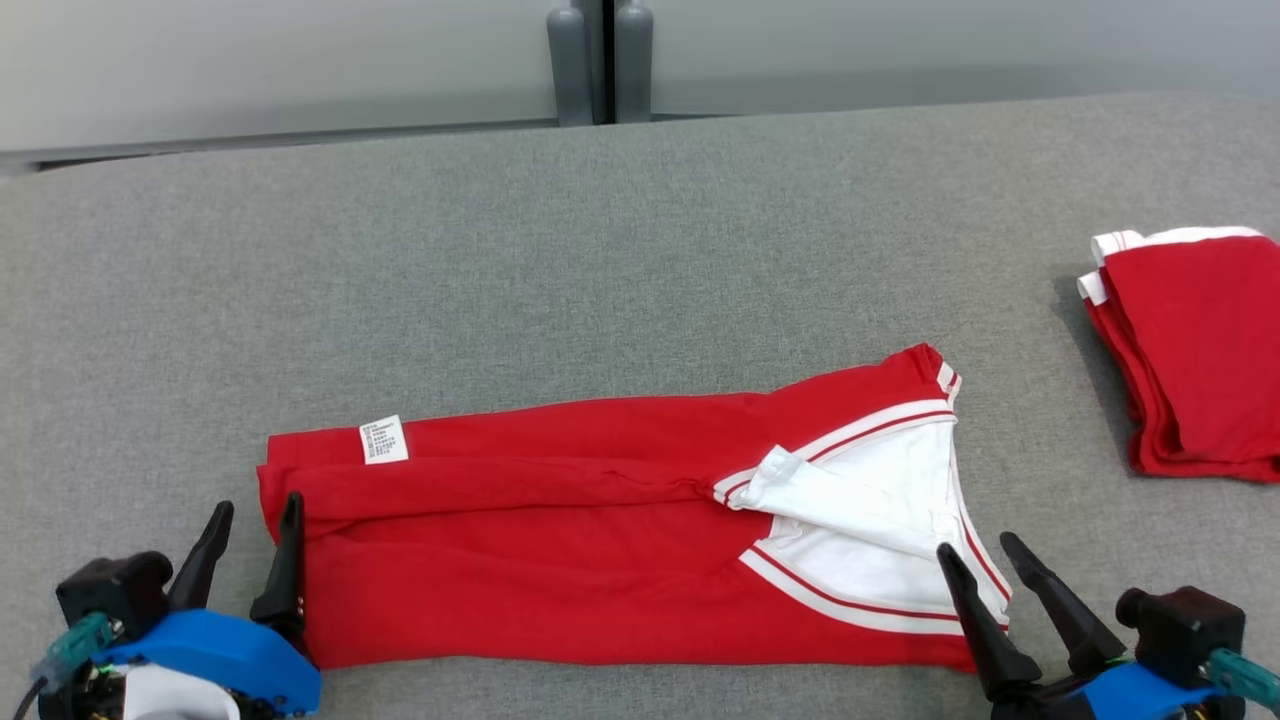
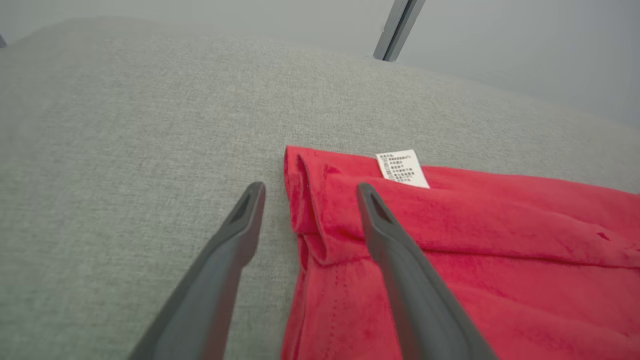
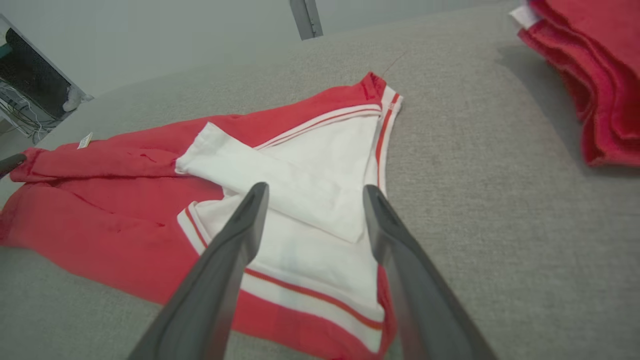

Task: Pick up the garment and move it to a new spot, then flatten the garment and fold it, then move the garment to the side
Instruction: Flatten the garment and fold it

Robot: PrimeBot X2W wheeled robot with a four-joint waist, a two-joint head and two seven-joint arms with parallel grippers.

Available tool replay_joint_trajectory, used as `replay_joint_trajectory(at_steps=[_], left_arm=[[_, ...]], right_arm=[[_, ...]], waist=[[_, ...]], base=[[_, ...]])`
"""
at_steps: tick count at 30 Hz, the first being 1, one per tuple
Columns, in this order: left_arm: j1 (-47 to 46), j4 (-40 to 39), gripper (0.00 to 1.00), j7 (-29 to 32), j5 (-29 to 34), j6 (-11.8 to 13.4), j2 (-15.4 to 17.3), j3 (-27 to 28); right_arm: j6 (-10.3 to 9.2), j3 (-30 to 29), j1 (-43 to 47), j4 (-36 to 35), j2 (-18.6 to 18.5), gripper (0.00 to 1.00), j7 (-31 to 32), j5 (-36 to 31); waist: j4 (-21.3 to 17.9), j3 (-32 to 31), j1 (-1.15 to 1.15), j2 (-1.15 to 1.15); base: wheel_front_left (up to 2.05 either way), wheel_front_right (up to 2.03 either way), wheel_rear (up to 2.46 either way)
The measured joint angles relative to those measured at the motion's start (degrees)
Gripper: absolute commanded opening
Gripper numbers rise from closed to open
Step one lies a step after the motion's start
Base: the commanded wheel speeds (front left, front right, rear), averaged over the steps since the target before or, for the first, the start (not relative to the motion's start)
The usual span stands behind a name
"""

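Left gripper [image 1: 259, 502] stands wide open and empty at the left end of the red garment [image 1: 560, 560]. The right gripper [image 1: 972, 543], equally open and empty, is at its white collar [image 1: 880, 500]. The garment lies folded lengthwise on the gray table [image 1: 600, 250], well apart from a red pile [image 1: 1200, 350].

Left wrist view: one finger over the table, the other over the hem near a white label [image 2: 402, 168].

Right wrist view: spread fingers [image 3: 235, 240] straddle the collar.

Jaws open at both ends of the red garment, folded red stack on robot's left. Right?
No: the folded red stack lies on the robot's right, as the head view shows. The rest holds: the left gripper and right gripper have their jaws open, one at each end of the red garment.
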Motion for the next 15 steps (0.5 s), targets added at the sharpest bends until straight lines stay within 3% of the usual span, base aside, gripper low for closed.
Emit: replay_joint_trajectory(at_steps=[7,15], left_arm=[[4.05,-8.24,1.00,-1.86,7.46,6.71,-0.29,2.75],[5.56,-17.71,1.00,-2.01,17.25,12.11,-1.46,3.48]], right_arm=[[0.00,-5.71,1.65,-8.00,3.13,1.00,-0.86,-6.53],[0.00,-9.76,0.27,-12.00,3.77,1.00,1.64,-11.35]], waist=[[0.21,-2.54,-0.01,0.00],[1.03,-4.00,0.00,0.00]], base=[[0.00,0.00,0.00],[0.00,0.00,0.00]])
